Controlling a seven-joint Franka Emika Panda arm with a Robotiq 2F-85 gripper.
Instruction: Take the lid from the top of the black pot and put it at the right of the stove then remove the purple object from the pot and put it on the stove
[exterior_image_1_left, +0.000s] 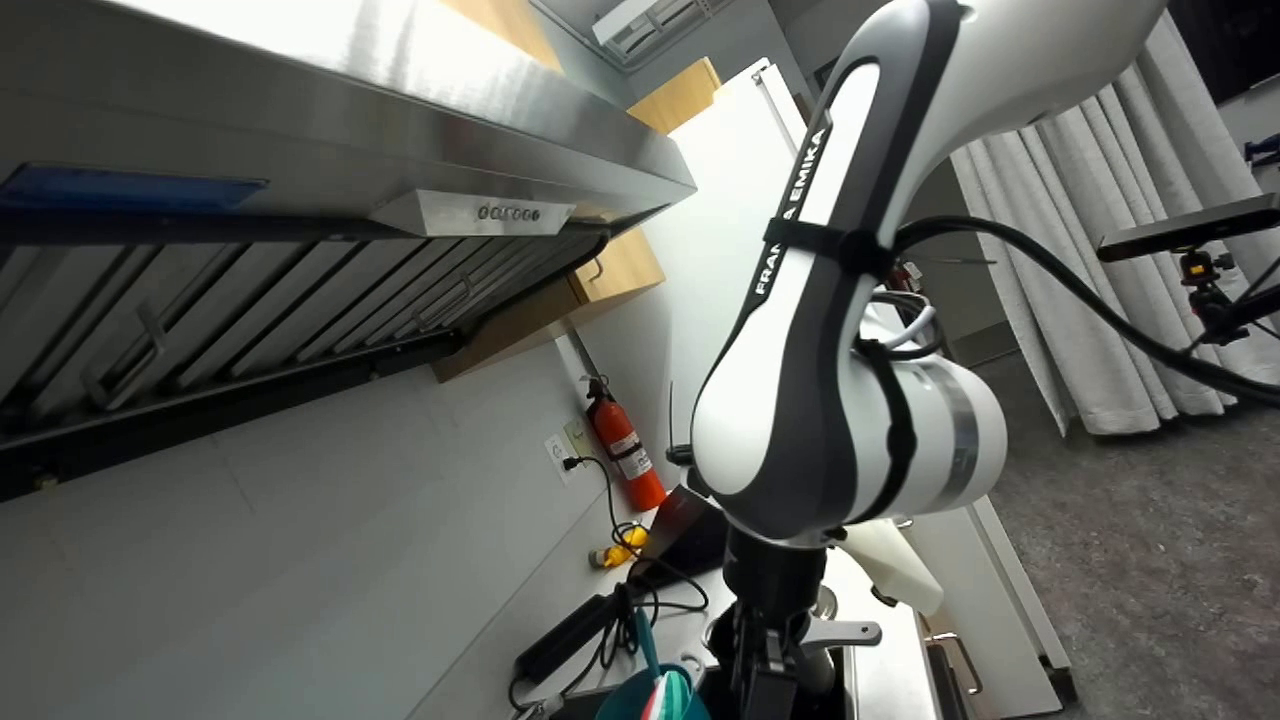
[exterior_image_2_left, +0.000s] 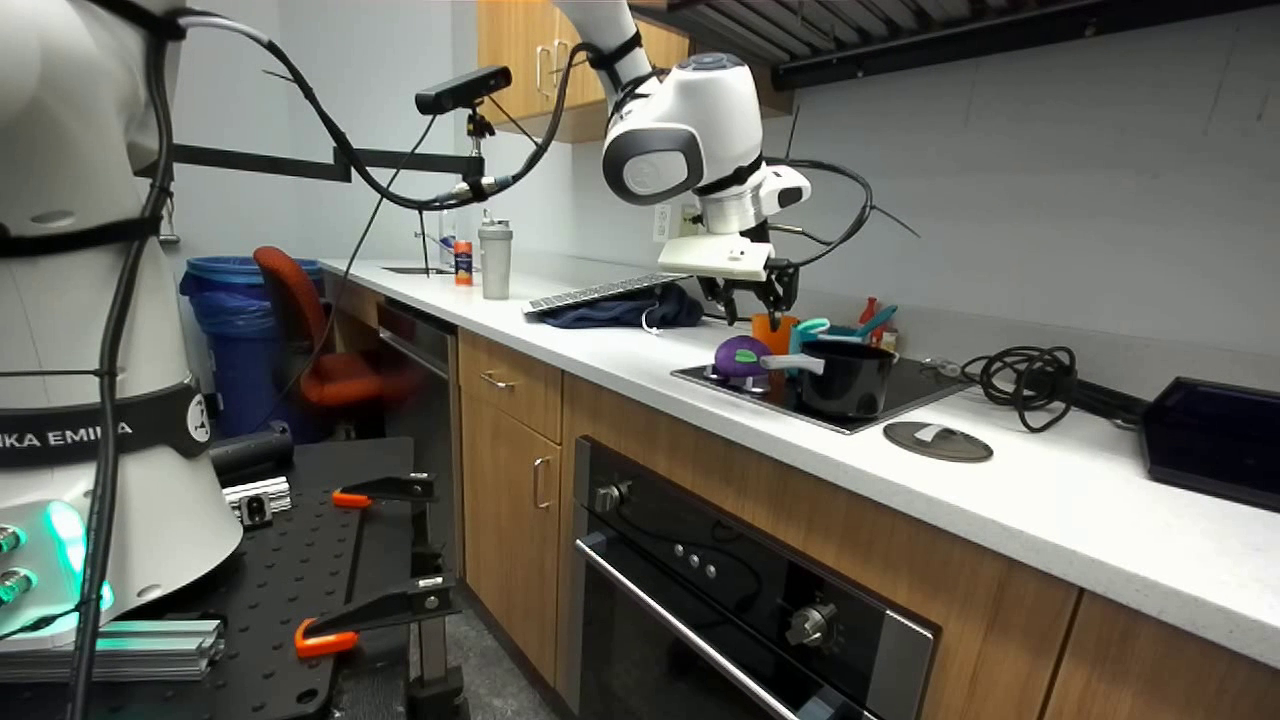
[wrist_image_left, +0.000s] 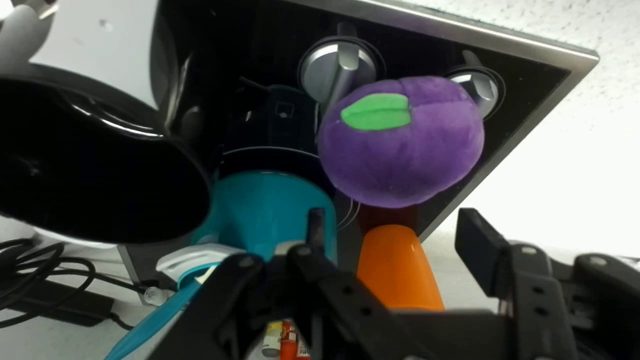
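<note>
In an exterior view: stove (exterior_image_2_left: 915, 379) set into the counter (exterior_image_2_left: 1080, 490). Purple object (exterior_image_2_left: 740, 357) rests on the stove at its left end. Black pot (exterior_image_2_left: 845, 383) stands upright on the stove, right of the purple object, lid off, grey handle (exterior_image_2_left: 792, 363) out to the left. Lid (exterior_image_2_left: 955, 446) lies flat on the counter, just right of the stove, toward the near edge. Jaws point down over the left end of the stove, parted. Further right on the counter: coiled cable (exterior_image_2_left: 1035, 380), then black tray (exterior_image_2_left: 1215, 440). To the left: keyboard (exterior_image_2_left: 605, 292) lying on dark cloth (exterior_image_2_left: 640, 310).

Wrist view: jaws spread wide, gripping nothing. Orange cup (wrist_image_left: 397, 270) shows in the gap between them. Purple object, green patch (wrist_image_left: 377, 111) showing, lies by the knobs (wrist_image_left: 320, 72) and partly hides two of them; contact with them cannot be told. Black pot shows its open mouth, dark inside. Teal vessel (wrist_image_left: 260, 210) just beside the black pot; touching or apart, cannot tell.

In an exterior view: arm (exterior_image_1_left: 830, 290) angled down over the counter, jaws at the bottom edge; their opening cannot be read from here. Range hood (exterior_image_1_left: 300, 130) on the left. Red extinguisher (exterior_image_1_left: 625, 445) by the wall (exterior_image_1_left: 250, 540), yellow bottle (exterior_image_1_left: 627, 546) near it. Teal vessel beside the jaws, cut off by the frame.
</note>
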